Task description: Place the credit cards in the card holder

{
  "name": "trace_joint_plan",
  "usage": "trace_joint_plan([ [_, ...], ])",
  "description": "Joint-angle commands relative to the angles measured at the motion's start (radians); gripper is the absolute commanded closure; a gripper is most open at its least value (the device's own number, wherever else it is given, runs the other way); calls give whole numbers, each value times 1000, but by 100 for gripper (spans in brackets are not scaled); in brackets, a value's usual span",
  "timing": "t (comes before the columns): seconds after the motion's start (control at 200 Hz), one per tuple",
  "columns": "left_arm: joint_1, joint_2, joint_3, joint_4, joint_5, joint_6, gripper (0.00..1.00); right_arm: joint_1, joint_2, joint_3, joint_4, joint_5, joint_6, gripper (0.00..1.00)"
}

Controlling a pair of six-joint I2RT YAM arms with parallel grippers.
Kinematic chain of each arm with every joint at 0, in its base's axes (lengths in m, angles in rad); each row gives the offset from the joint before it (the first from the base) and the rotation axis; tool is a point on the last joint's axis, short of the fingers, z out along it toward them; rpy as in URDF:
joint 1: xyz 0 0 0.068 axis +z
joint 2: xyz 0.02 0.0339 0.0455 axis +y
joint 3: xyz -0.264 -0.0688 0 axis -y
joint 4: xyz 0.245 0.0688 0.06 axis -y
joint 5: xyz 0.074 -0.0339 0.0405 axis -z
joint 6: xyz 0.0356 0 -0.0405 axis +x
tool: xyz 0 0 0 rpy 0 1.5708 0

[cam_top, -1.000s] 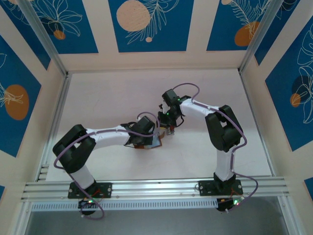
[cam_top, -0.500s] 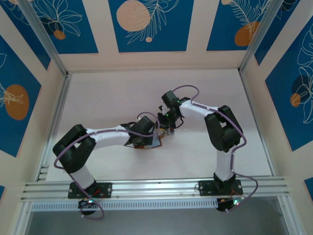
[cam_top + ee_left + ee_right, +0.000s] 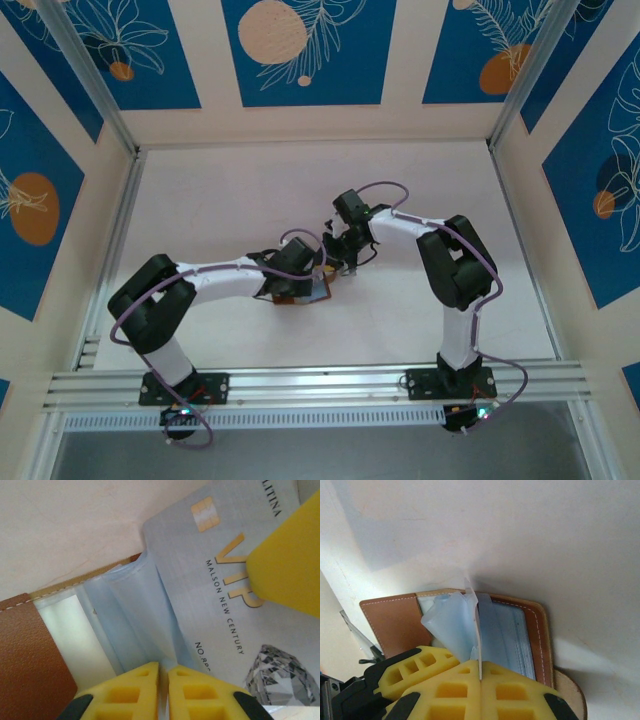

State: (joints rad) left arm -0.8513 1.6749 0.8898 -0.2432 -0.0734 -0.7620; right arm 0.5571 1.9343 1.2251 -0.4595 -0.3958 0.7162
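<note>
The brown leather card holder (image 3: 390,620) lies open on the table, its pale blue plastic sleeves (image 3: 450,622) fanned upward. My right gripper (image 3: 480,667) is shut on a silver VIP credit card (image 3: 210,595). The right wrist view shows it edge-on, its far edge down among the sleeves. My left gripper (image 3: 163,666) is slightly open at the sleeves, right beside the card. From above, both grippers (image 3: 312,272) (image 3: 340,258) meet over the card holder (image 3: 300,292) at mid-table.
The white table (image 3: 230,200) is bounded by cream walls and metal rails (image 3: 300,385) at the near edge. The two arms stand very close together over the holder. The holder's snap flap (image 3: 570,695) sticks out at the right.
The right wrist has shifted a little toward the near rail and turned toward the left gripper, still holding the card. The left arm has stayed put over the holder.
</note>
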Motion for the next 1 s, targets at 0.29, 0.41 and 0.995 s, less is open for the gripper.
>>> trace_joint_plan([
  [0.29, -10, -132, -57, -96, -39, -33, 79, 15, 45, -36, -47, -32, 37, 100],
  [0.41, -4, -196, -77, -105, -52, -34, 77, 16, 52, -35, -49, -26, 37, 100],
  [0.995, 142, -225, -180, -200, -49, -15, 100, 54, 28, 38, -95, -24, 17, 100],
])
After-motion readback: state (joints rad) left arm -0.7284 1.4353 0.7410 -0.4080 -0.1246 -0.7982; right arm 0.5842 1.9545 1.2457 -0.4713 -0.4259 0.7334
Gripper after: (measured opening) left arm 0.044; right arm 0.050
